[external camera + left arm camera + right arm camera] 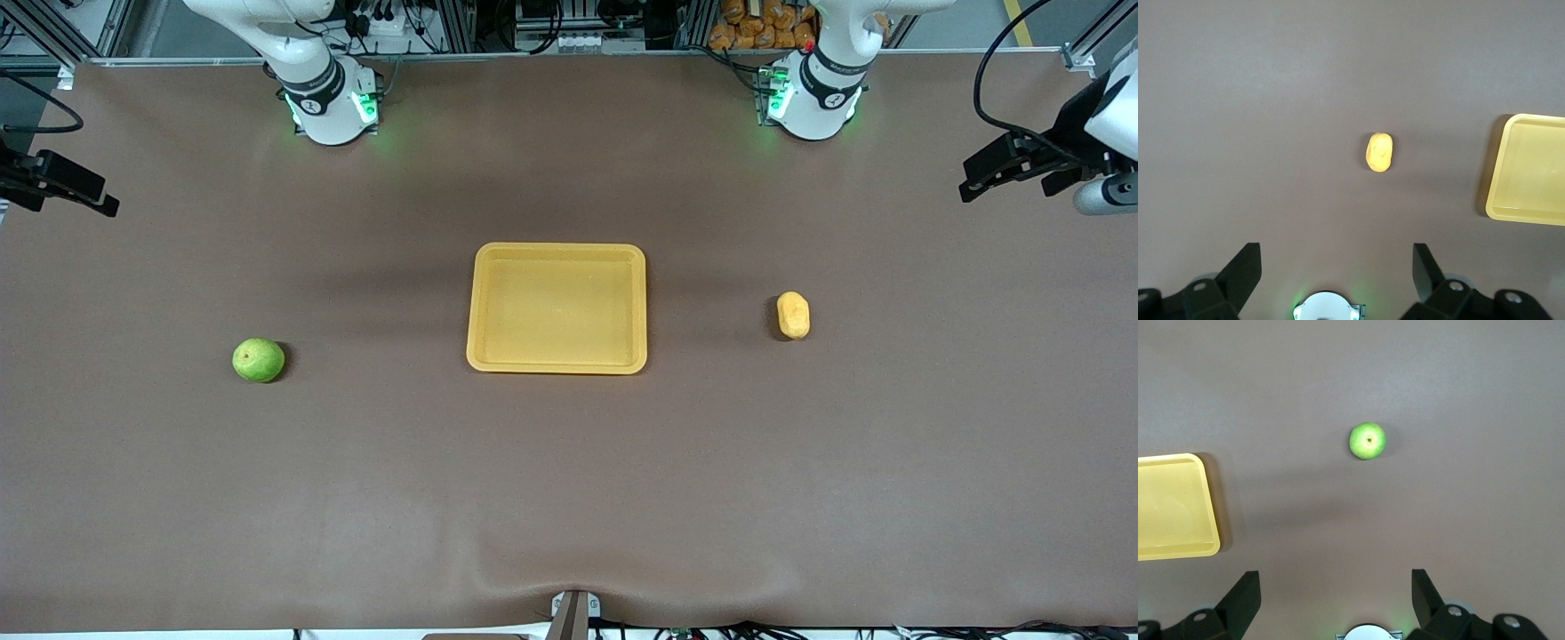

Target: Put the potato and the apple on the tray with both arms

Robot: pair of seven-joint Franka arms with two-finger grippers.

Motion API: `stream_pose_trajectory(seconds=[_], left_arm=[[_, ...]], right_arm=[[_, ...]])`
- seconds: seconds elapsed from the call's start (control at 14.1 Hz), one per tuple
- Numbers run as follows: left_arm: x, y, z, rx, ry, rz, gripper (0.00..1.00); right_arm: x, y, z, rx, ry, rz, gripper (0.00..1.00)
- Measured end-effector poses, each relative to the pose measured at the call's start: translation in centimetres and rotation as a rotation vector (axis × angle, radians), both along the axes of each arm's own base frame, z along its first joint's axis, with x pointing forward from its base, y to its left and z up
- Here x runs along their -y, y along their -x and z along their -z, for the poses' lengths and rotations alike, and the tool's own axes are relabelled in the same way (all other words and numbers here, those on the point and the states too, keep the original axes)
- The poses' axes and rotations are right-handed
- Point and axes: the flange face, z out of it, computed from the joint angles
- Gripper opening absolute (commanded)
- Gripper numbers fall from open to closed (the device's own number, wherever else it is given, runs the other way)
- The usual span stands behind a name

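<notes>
Below left tool (1335, 270): potato (1379, 152); below right tool (1335, 590): apple (1368, 441)

The right wrist view looks straight down on the brown worktop (1458, 400). A round green apple (1368, 441) sits on it with its brown stem dimple facing up. Well apart from the apple, a corner of the yellow tray (1210, 520) shows, its floor bare. The right gripper (1336, 597) hangs above the worktop with its two black fingers (1241, 597) spread wide and nothing between them.
</notes>
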Motion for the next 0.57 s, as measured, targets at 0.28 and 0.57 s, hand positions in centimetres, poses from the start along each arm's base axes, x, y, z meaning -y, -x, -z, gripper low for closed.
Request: stream_pose_trajectory(seconds=[0.28, 0.57], left_arm=[[0.1, -0.1, 0.5, -0.009, -0.001, 0.001, 1.00], [0.1, -0.1, 0.9, -0.018, -0.002, 0.001, 1.00]], right_arm=[[0.0, -1.5, 2.3, -0.033, -0.005, 0.000, 1.00], [-0.8, -2.0, 2.9, -0.040, -0.006, -0.019, 1.00]])
